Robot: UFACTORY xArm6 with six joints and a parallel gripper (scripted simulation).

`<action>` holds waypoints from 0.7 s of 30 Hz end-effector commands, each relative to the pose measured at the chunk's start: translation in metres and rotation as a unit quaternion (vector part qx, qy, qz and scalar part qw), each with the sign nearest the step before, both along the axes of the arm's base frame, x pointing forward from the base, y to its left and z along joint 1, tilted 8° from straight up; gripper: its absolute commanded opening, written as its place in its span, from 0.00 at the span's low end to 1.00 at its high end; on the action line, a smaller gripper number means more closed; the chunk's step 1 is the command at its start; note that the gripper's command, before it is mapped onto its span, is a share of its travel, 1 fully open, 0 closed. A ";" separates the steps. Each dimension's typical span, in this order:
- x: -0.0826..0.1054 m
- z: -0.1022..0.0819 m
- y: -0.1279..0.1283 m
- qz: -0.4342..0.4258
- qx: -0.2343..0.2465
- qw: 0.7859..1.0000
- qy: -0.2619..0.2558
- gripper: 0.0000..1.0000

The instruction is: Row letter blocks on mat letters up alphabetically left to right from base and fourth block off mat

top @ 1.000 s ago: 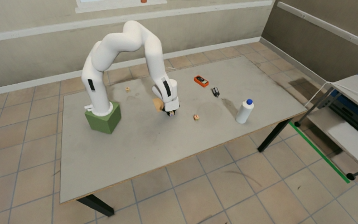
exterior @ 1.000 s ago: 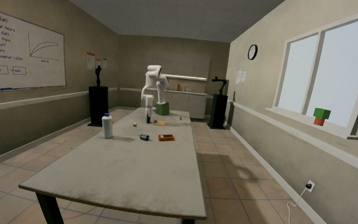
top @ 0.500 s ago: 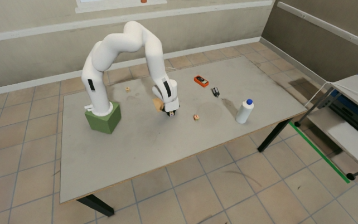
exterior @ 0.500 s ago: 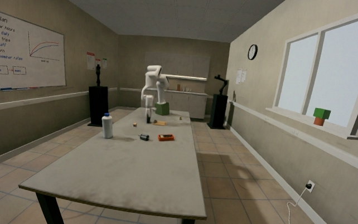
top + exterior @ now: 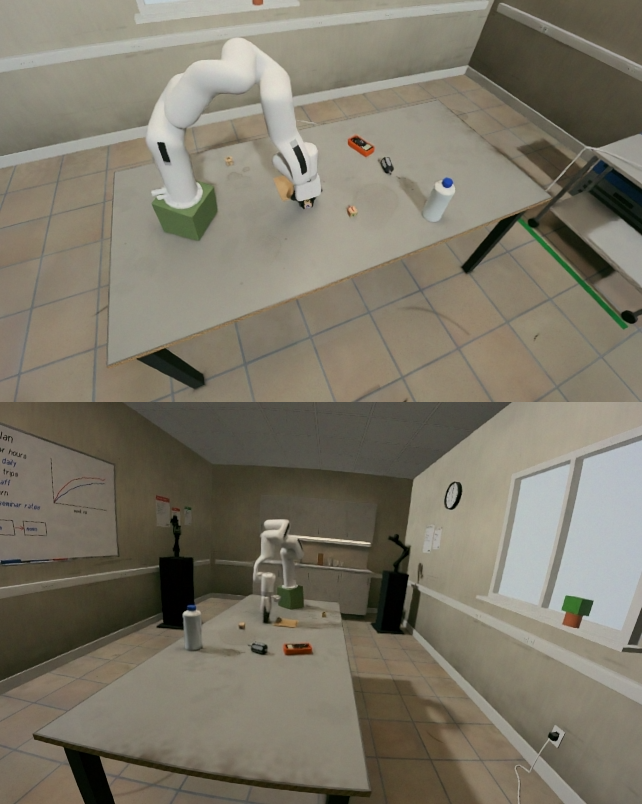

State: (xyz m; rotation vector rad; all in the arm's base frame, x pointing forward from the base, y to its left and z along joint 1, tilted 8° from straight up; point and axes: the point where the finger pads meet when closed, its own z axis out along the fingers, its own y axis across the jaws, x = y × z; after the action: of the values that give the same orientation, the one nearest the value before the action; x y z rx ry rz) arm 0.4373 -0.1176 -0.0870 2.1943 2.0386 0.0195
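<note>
My gripper [image 5: 306, 204] points straight down, low over the table, right beside the small tan mat [image 5: 283, 188]. It is shut on a small block whose colours just show between the fingers; its letter cannot be read. A second block [image 5: 352, 210] lies on the table to the right of the gripper, off the mat. A third block [image 5: 229, 160] lies far back left near the base, off the mat. In the exterior view the gripper [image 5: 266, 618] stands beside the mat [image 5: 286, 622], with blocks to either side [image 5: 242, 625] [image 5: 323, 614]. A fourth block is hidden.
An orange device [image 5: 361, 145] and a small black object [image 5: 386, 164] lie behind and to the right of the gripper. A white bottle with a blue cap [image 5: 438, 200] stands at the right. The arm's green base [image 5: 186, 212] is at the left.
</note>
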 end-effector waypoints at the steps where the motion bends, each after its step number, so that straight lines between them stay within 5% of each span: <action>1: 0.002 0.001 0.000 0.000 0.000 1.000 -0.002 0.28; 21: 0.002 0.001 0.000 0.000 0.000 1.000 -0.002 0.32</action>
State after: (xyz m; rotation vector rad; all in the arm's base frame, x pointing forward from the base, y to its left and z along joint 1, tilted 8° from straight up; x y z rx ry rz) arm 0.4373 -0.1176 -0.0870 2.1943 2.0386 0.0195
